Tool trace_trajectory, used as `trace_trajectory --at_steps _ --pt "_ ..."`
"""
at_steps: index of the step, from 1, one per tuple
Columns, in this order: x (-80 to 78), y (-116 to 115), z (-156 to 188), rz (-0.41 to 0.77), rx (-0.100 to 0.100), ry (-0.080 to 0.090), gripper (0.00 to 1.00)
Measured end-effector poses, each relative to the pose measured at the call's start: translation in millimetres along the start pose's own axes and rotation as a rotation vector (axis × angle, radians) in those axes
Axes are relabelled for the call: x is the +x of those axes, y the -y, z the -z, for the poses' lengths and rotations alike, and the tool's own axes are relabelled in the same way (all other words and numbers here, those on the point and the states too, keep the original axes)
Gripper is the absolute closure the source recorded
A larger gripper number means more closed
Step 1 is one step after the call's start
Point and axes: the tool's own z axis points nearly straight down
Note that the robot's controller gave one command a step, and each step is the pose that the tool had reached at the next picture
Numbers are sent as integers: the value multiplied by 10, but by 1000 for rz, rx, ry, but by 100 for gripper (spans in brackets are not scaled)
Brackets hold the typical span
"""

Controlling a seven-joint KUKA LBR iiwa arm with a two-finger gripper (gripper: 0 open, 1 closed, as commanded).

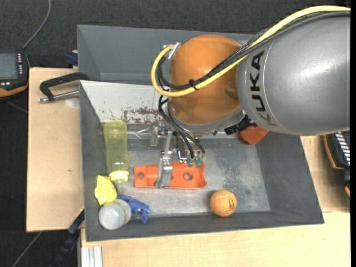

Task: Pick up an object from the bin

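In the camera view you see the gripper (166,174) low over, perhaps touching, the flat orange block (179,180) mid-bin near the front wall, its jaw opening impossible to tell, with bare bin (289,188) floor rightward and an orange ball (223,202) close by.
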Motion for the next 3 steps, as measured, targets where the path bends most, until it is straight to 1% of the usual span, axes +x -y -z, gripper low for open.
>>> trace_trajectory --at_steps 1,2,3 --pt "-18 10 46 -2 -2 9 0" --pt "-30 40 -12 10 -6 16 0" --pt "52 42 -518 261 0 9 0"
